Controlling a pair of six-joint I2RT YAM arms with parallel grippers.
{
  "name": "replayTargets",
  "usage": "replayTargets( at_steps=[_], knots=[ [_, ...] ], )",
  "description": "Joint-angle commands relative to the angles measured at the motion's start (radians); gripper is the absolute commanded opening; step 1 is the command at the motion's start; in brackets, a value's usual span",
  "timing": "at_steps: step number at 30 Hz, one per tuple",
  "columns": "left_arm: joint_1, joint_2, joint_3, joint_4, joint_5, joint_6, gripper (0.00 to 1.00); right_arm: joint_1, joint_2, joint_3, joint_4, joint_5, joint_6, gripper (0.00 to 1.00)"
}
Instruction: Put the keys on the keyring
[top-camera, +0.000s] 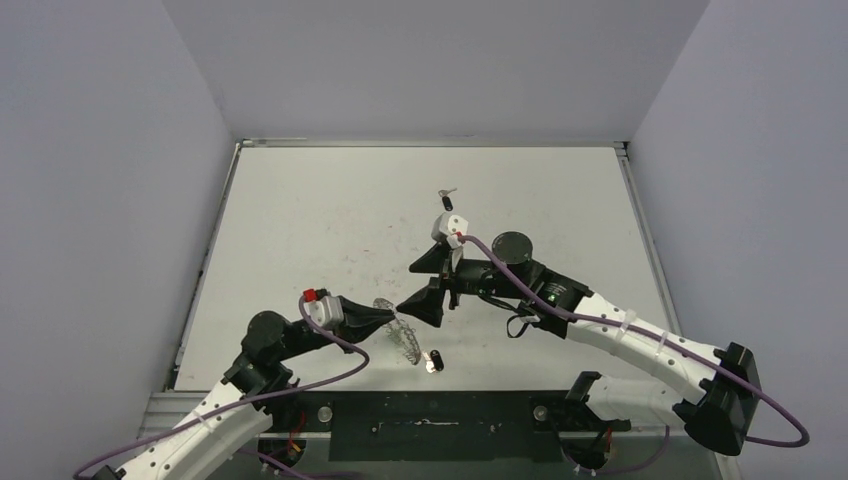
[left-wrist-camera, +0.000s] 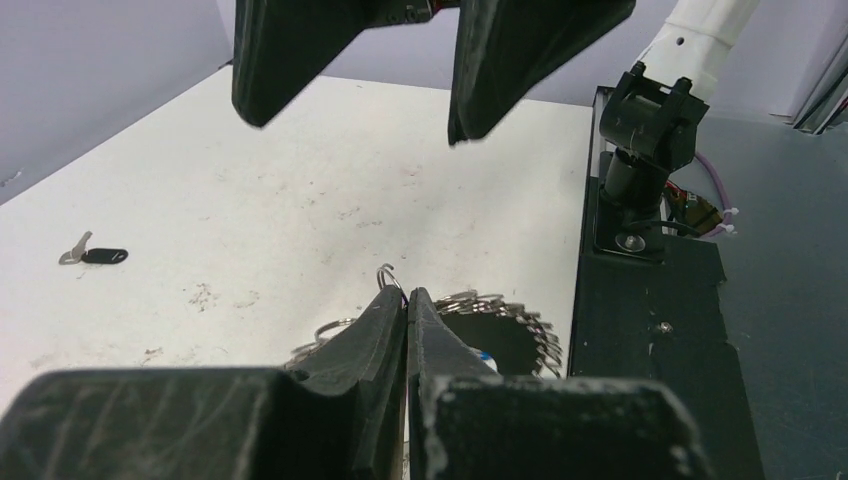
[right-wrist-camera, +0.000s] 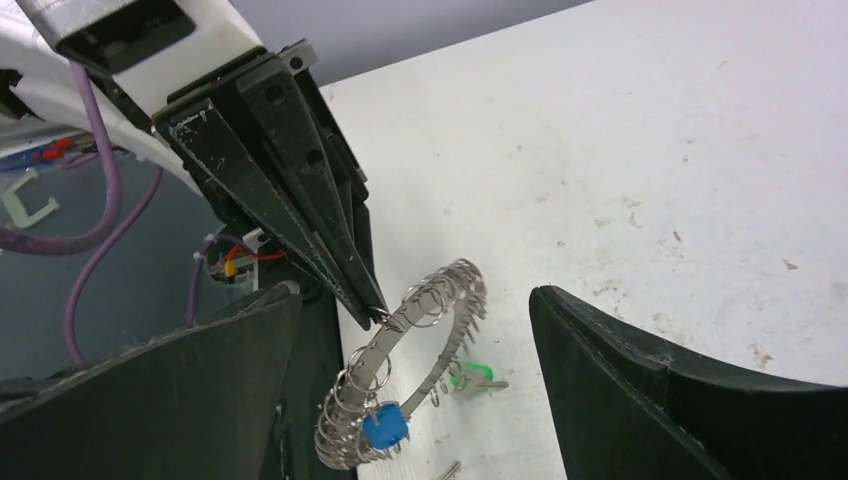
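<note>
Keyring (right-wrist-camera: 432, 298) pinched by a rim loop in the closed left hand (left-wrist-camera: 407, 294), right hand (left-wrist-camera: 352, 128) wide open, empty

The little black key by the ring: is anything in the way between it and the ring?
Nothing visible. The key lies on the table right beside the keyring, which the left tool pinches by its rim. The open right tool hovers nearby, not between them.

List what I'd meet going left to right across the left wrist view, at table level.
black-headed key → left gripper → right arm's base. The keyring overlaps the gripper, so it's left unplaced.
</note>
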Motion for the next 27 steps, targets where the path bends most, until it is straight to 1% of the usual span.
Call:
replayTargets(
  at_steps=[1, 6, 8, 12, 16, 20, 23, 27],
  knots=[
    [-0.004, -0.041, 0.014, -0.026, -0.043, 0.012, 0.00, -0.018, -0.063, -0.019, 0.066, 0.091, 0.024, 0.90],
    [-0.003, -0.074, 0.026, -0.087, -0.085, 0.027, 0.00, -0.033, -0.112, -0.070, 0.052, 0.149, 0.015, 0.95],
    [-0.003, -0.081, 0.031, -0.107, -0.088, 0.037, 0.00, -0.035, -0.138, -0.094, 0.047, 0.178, 0.010, 0.99],
    [-0.004, -0.082, 0.043, -0.141, -0.074, 0.058, 0.00, -0.040, -0.173, -0.140, 0.027, 0.196, -0.031, 1.00],
    [-0.003, -0.071, 0.048, -0.155, -0.053, 0.069, 0.00, -0.040, -0.171, -0.156, 0.015, 0.146, -0.085, 1.00],
    [-0.003, -0.045, 0.054, -0.151, -0.039, 0.067, 0.00, -0.040, -0.123, -0.145, 0.015, 0.040, -0.182, 1.00],
    [-0.003, -0.025, 0.060, -0.149, -0.028, 0.064, 0.00, -0.039, -0.071, -0.137, 0.031, -0.055, -0.267, 0.95],
    [-0.003, -0.009, 0.067, -0.153, -0.018, 0.061, 0.00, -0.039, -0.005, -0.119, 0.040, -0.141, -0.362, 0.81]
  ],
)
